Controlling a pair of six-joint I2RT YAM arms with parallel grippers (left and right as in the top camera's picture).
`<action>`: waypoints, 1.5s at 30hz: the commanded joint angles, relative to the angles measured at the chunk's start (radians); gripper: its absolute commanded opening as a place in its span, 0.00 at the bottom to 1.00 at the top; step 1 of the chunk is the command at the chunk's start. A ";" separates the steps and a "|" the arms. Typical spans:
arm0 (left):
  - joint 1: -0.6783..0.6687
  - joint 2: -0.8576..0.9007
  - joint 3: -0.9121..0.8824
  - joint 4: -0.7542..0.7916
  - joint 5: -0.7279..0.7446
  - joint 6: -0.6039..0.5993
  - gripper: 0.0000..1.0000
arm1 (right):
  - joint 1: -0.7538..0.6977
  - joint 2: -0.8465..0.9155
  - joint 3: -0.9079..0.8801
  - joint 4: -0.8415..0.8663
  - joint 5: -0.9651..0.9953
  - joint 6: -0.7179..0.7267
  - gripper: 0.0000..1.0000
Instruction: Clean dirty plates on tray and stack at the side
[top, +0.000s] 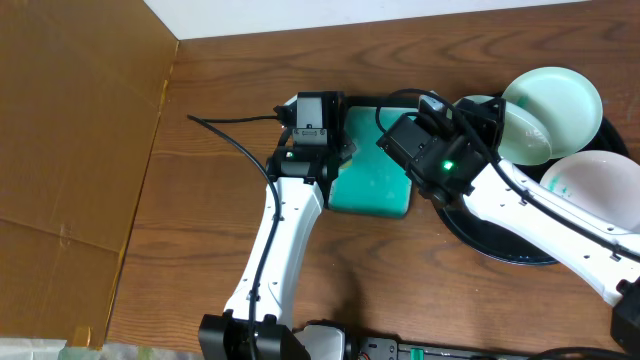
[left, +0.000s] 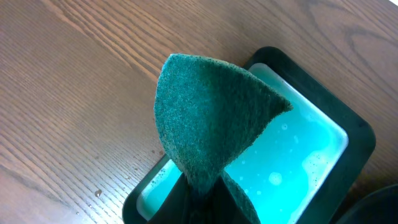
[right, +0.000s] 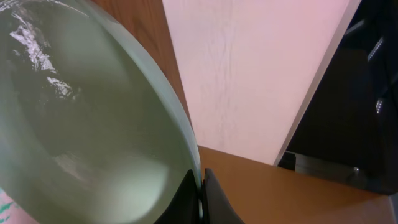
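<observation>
— The pale aqua round plate (top: 555, 100) hangs tilted over the glossy black round tray (top: 495, 250), rim pinched between the jaws of the right gripper (right: 200, 190)
— The left gripper (left: 202, 193) clamps a green scouring pad (left: 211, 118); the pad should meet the plate's face gently, lest the rim slip

The desk (top: 220, 70) is brown wood with a marked grain. Near its middle lies a rectangular teal tray (top: 370, 185) with a black rim, wet inside. Just right of it sits the round black tray (top: 495, 248), short of the desk's right edge. A few droplets (left: 97, 193) dot the wood beside the teal tray. A black cable (top: 240, 119) runs over the wood to the left. A brown board (top: 70, 150) borders the desk's left side.
</observation>
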 joint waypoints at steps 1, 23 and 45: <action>0.004 -0.005 -0.012 -0.003 -0.016 0.017 0.07 | 0.002 -0.013 0.011 0.003 0.044 -0.015 0.01; 0.004 -0.005 -0.013 -0.012 -0.016 0.017 0.07 | -0.485 -0.022 0.017 0.040 -1.123 0.393 0.01; 0.004 0.011 -0.013 -0.015 -0.016 0.017 0.07 | -1.394 0.173 0.015 0.010 -1.712 0.697 0.02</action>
